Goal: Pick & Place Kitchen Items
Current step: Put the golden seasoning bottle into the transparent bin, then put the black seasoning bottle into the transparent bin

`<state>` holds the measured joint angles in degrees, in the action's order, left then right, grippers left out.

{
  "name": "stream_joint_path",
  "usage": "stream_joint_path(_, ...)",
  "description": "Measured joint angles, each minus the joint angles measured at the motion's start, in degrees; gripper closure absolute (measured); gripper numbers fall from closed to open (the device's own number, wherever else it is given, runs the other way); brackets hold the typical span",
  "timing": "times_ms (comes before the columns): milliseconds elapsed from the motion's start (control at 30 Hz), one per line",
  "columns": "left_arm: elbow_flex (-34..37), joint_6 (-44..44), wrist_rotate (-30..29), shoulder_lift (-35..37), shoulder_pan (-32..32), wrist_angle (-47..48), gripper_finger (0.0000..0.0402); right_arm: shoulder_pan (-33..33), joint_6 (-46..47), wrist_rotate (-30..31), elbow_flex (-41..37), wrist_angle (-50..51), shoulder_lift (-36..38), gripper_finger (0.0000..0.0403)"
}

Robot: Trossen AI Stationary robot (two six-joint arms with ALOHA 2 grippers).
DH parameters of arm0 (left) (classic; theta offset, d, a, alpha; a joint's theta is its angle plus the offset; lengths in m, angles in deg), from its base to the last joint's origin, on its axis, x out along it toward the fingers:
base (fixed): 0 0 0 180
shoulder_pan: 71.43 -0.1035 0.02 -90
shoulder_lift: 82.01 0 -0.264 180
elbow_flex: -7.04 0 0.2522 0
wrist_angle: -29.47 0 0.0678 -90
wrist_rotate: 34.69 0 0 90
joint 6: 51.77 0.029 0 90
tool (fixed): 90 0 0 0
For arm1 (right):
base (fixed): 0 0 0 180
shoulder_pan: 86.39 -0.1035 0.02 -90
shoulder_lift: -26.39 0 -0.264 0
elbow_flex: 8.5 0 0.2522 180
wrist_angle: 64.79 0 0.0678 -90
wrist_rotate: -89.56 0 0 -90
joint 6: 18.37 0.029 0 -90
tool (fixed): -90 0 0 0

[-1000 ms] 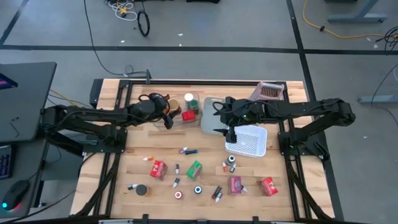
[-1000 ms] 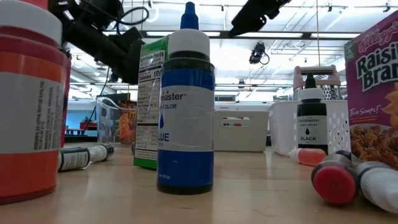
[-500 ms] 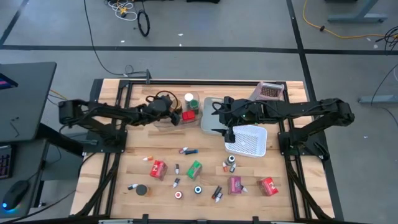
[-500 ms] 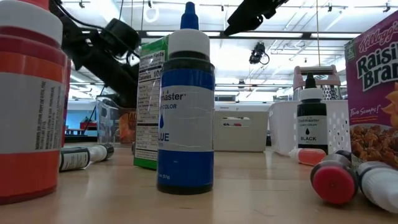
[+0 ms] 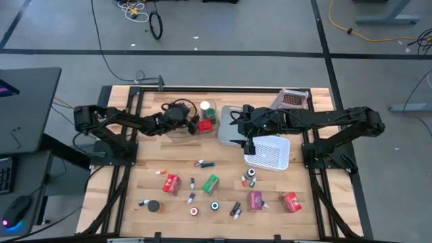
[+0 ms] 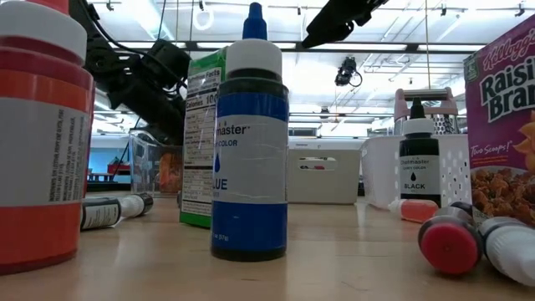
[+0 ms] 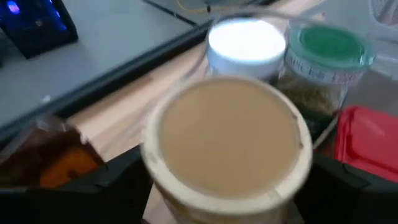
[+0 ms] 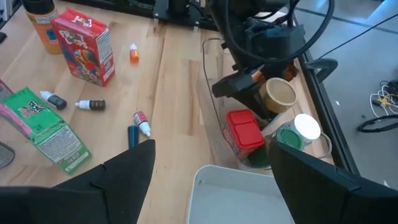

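The left gripper [image 8: 261,87] opened around a tan-lidded jar [image 7: 227,140] in the clear bin [image 5: 177,131] at the worktop's [image 5: 152,152] back, beside a green-lidded jar [image 7: 326,62] and red box [image 8: 244,132]. The right gripper [image 5: 248,144] hovered spread by the white bin [image 5: 270,154].

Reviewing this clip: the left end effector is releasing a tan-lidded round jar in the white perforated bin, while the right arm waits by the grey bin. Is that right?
Not quite. The left end effector is releasing the tan-lidded round jar in the clear plastic bin, not the white perforated bin; the right wrist view shows it, beside a red box and green-lidded jar. The right end effector waits by the grey bin.
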<state>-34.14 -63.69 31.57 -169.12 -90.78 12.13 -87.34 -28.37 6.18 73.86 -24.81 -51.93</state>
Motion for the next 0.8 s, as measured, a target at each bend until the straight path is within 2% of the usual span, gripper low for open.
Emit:
stream_joint_path(233,-1.0,5.3,-2.1,3.8,0.3,0.8,0.0050,0.0,2.2,0.0,0.0,0.1,0.0,0.0080)
stream_joint_path(433,-3.3,11.5,-1.0,14.2,4.2,4.0,0.0050,0.0,4.5,0.0,0.0,0.1,0.0,0.0080)
stream_joint_path(600,-5.9,16.4,-0.4,23.7,12.6,9.4,0.0050,0.0,6.5,0.0,0.0,0.0,0.0,0.0080)
stream_joint_path(800,-9.2,18.7,-2.0,30.1,28.0,17.0,0.0059,0.0,6.5,0.0,0.0,0.0,0.0,0.0080)
